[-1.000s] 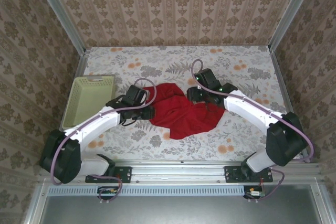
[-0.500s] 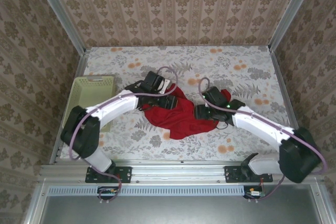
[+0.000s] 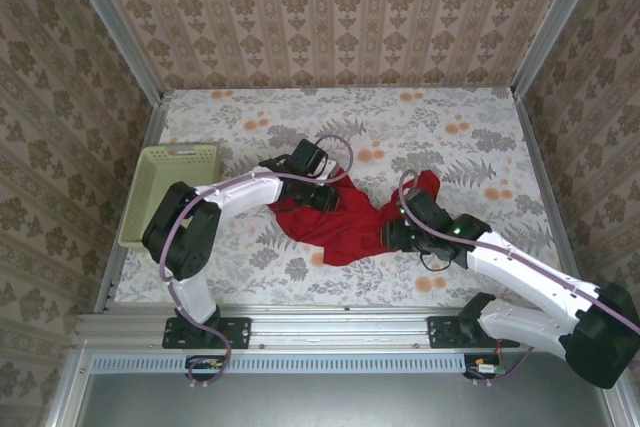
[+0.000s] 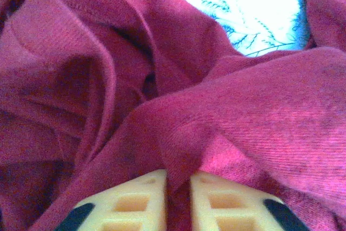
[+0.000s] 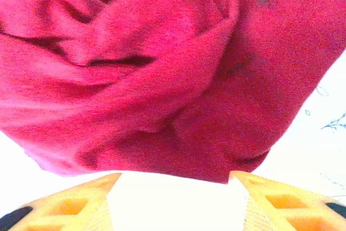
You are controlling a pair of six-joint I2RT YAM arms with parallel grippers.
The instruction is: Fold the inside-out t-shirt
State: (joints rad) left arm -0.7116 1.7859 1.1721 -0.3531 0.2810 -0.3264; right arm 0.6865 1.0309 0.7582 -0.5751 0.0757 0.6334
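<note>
Right end effector [image 5: 173,181] retreated, open; left end effector [image 4: 178,177] apparently pinches t-shirt [image 3: 338,223].

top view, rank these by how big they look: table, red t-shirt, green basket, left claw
1. table
2. red t-shirt, bunched up, and green basket: too close to rank
3. left claw
</note>
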